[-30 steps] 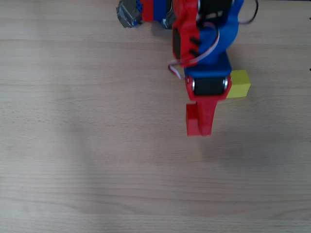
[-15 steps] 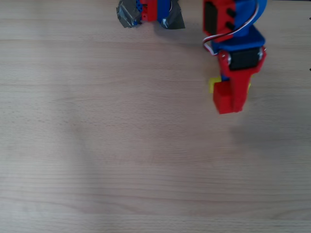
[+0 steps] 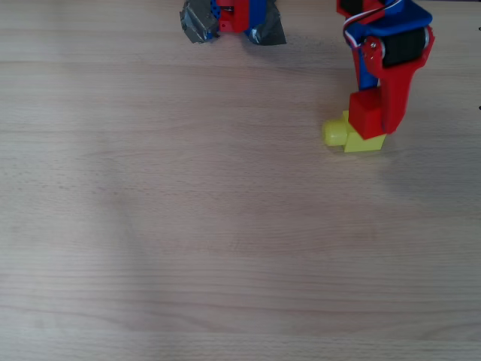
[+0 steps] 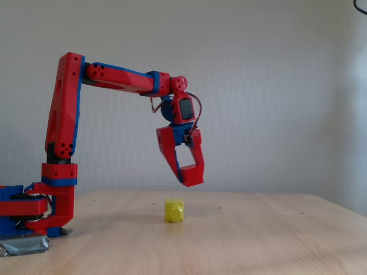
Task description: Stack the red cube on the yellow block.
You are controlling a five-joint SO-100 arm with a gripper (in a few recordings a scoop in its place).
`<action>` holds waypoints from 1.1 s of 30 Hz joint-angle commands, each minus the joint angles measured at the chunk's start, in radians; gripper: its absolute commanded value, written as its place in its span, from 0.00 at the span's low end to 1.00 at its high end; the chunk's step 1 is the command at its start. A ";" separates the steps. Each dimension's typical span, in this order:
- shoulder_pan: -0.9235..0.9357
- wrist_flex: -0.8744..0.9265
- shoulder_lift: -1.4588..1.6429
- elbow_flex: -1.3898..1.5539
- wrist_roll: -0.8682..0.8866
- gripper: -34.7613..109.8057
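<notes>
Arm: a red-and-blue arm reaches out from its base (image 4: pixel 34 215), which is taped down at the far edge of the table (image 3: pixel 188 248) in the overhead view and sits at the left end of the table (image 4: pixel 258 240) in the fixed view.
Gripper: the gripper (image 4: pixel 192 175) hangs in the air with its fingers pointing down, clear of the tabletop; in the overhead view the gripper (image 3: pixel 376 113) lies near the table's far right corner.
Grip: the fingers are closed on the red cube (image 4: pixel 193 176), which is pinched at their tips.
Red cube: in the overhead view the red cube (image 3: pixel 367 116) sits beside the gripper's long red finger and overlaps the far part of the yellow block (image 3: pixel 364 140); the fixed view shows it held above the table, higher than the yellow block (image 4: pixel 174 210) and not touching it, with a clear gap of wall between them.
Yellow block: it rests on the wood near the far edge, toward the right side of the table in the overhead view, its rounded knob (image 3: pixel 334 133) pointing left in that view; in the fixed view the knob faces the camera.
Alignment: from the side the cube hangs a little to the right of the block rather than squarely over it.
Table: pale wood grain, with soft shadows falling beside the block.
Backdrop: a plain pale wall (image 4: pixel 275 86) behind the table in the fixed view.
</notes>
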 commanded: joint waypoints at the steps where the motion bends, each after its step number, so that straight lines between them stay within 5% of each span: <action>1: -0.067 0.002 0.133 -0.005 0.009 0.29; 33: -0.106 -0.081 0.150 0.239 0.048 0.30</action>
